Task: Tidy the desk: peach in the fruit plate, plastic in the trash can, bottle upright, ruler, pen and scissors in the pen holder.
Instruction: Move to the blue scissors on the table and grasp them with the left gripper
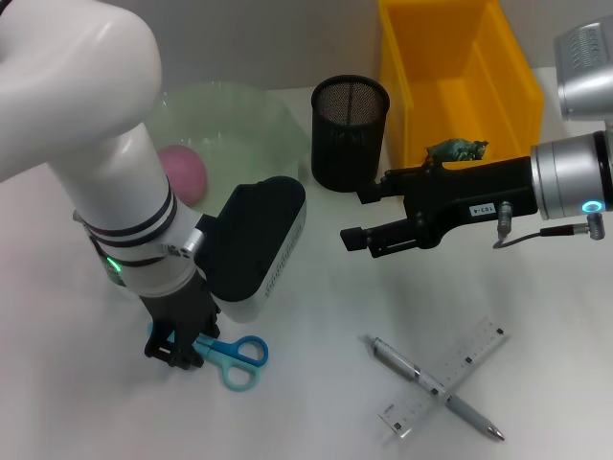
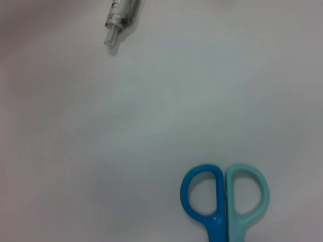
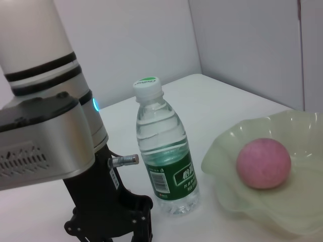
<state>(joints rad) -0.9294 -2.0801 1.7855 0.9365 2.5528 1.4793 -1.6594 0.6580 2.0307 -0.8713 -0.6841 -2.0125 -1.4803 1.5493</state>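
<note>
We see the left gripper lowered onto the bench, its dark jaws straddling the blade end of the scissors; whether they have closed on the blades we cannot tell. The scissors lie flat, blue and pale-teal loops pointing away from the gripper toward the pen. In the left wrist view only the two handle loops and the pen's push-button end appear.

The left arm comes down steeply from the left, its wrist bent over the scissors. The right gripper reaches in level beside the pen holder, jaws parted and holding nothing.

Beyond the scissors sits the fruit plate with the peach inside. The bottle stands upright next to the plate; its green label carries white lettering we cannot read. The ruler lies crossed with the pen, well to the right of the scissors. A crumpled piece of plastic lies in the yellow trash can, beside the pen holder.
</note>
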